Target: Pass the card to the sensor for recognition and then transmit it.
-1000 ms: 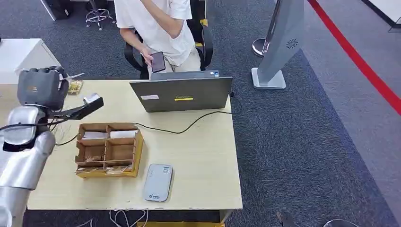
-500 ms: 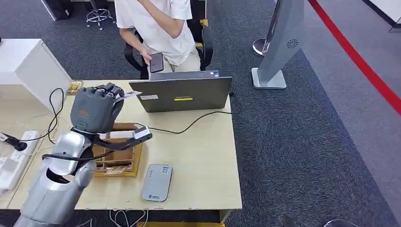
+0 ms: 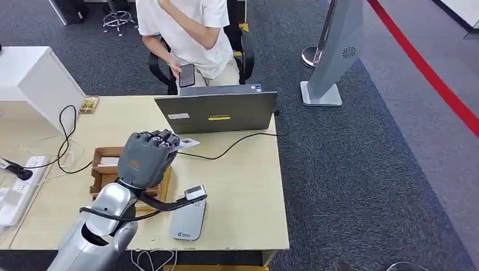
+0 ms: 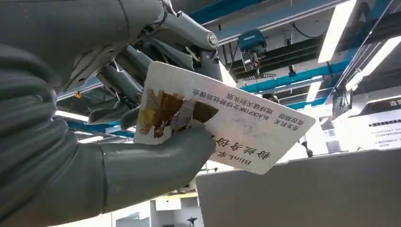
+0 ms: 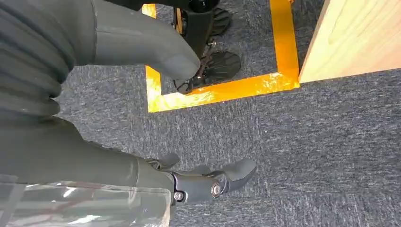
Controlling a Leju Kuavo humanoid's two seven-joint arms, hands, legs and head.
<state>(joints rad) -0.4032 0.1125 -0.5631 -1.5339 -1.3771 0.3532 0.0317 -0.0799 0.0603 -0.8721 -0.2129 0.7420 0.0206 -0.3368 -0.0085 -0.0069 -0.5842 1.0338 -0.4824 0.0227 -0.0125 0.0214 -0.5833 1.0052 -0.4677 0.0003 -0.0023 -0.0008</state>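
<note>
Card [image 4: 222,124] printed with Chinese lines and "BLACKPINK", pinched between thumb and fingers of left hand [image 3: 148,158], raised over table [image 3: 243,186] between cardboard tray [image 3: 103,172] and laptop [image 3: 217,113], short of grey sensor [image 3: 188,219]. Right hand [image 5: 198,182] empty, fingers loosely spread, hanging above carpet [image 5: 307,142] beside orange tape [image 5: 227,90].

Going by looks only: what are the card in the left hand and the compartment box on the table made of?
Card: likely glossy plastic; a thin, stiff white sheet with rounded corners and printed text, staying flat in the left hand.
Box: apparently corrugated cardboard; matte brown with thin divider walls.
</note>
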